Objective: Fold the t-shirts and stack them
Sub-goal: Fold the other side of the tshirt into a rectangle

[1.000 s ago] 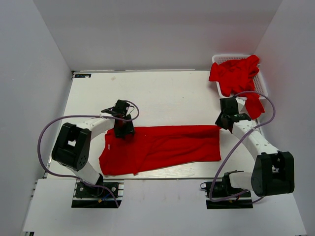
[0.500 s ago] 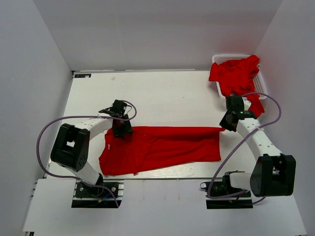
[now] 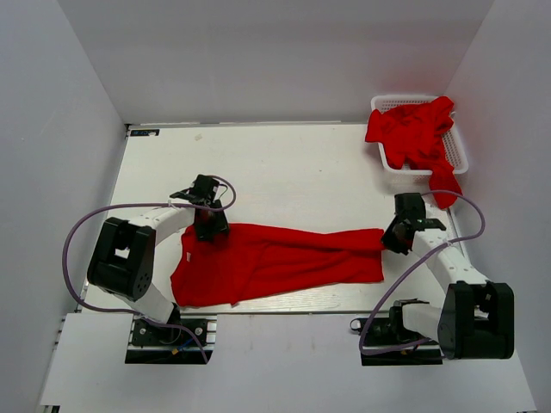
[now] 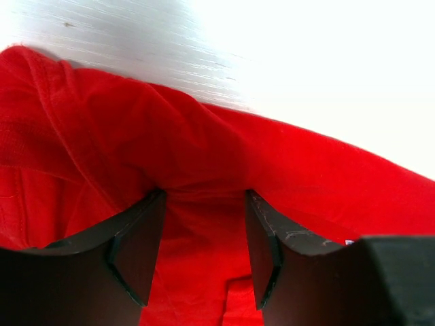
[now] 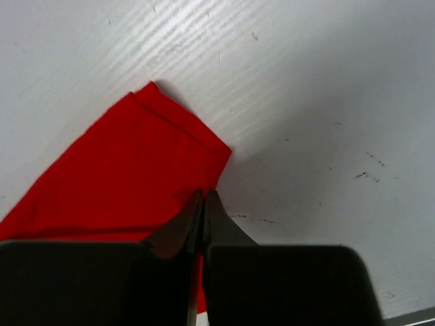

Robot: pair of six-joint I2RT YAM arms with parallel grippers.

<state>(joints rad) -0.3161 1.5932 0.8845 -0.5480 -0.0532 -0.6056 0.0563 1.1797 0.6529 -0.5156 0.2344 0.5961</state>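
One red t-shirt [image 3: 275, 262] lies spread lengthwise on the white table, with a crease running between the two arms. My left gripper [image 3: 213, 231] sits on its far left corner. In the left wrist view the left gripper [image 4: 204, 197] stands open with its jaws apart, and the t-shirt's cloth [image 4: 204, 136] humps up between the fingers. My right gripper [image 3: 389, 243] is at the far right corner. In the right wrist view the right gripper [image 5: 204, 193] is shut on the edge of the t-shirt [image 5: 129, 170]. More red t-shirts [image 3: 413, 129] are heaped in the basket.
A white lattice basket [image 3: 405, 100] stands at the far right corner of the table; one red shirt hangs over its near rim [image 3: 443, 191]. The table's near edge [image 3: 344, 303] runs just below the spread shirt. Grey walls close in the sides and back.
My right gripper has moved toward the near edge, dragging the shirt's right corner with it. The far edge of the shirt now slants and creases. The left gripper has shifted slightly left.
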